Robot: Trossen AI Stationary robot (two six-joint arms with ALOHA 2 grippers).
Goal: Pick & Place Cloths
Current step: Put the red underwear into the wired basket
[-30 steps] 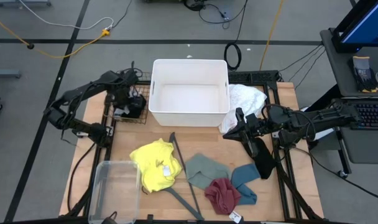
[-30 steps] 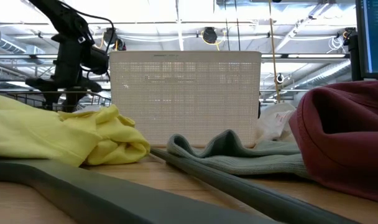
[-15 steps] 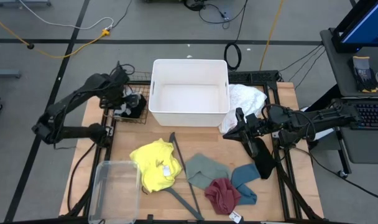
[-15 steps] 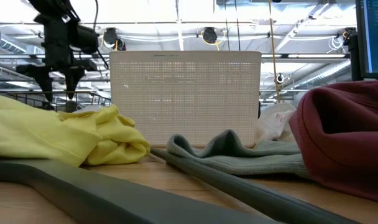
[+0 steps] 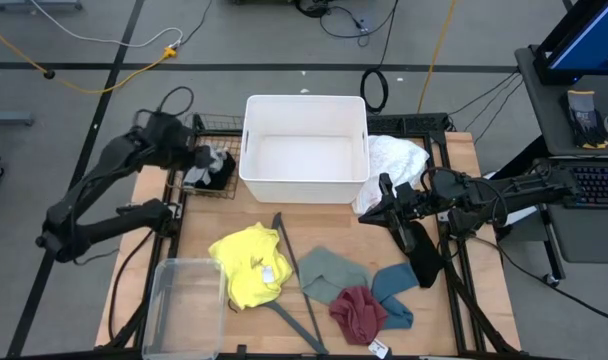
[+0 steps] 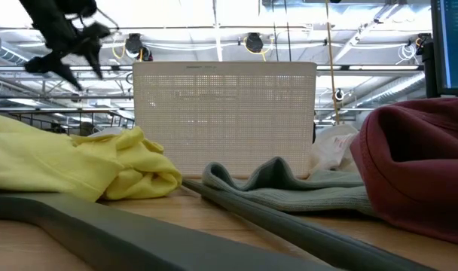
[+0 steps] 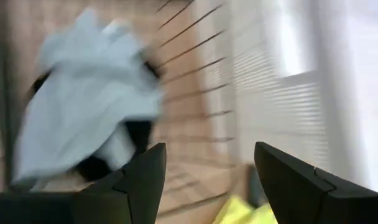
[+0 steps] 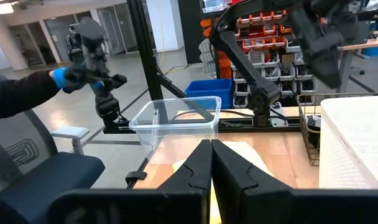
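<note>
Soft, light cloths (image 5: 252, 266) | pinch a raised fold | left gripper (image 7: 207, 180) fingers apart beside white bin (image 5: 305, 148) | right gripper (image 8: 210, 180) fingers together

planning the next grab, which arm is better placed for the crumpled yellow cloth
Left. Its open end effector is on the same side as the crumpled yellow cloth; the right end effector is shut, beyond the dark grey hanger.

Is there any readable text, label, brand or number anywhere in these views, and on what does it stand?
None can be read.
Yellow cloth: small white tag, print too small to read.
Maroon cloth: white tag beside it at the table edge, too small to read.
White bin: no marking visible.
</note>
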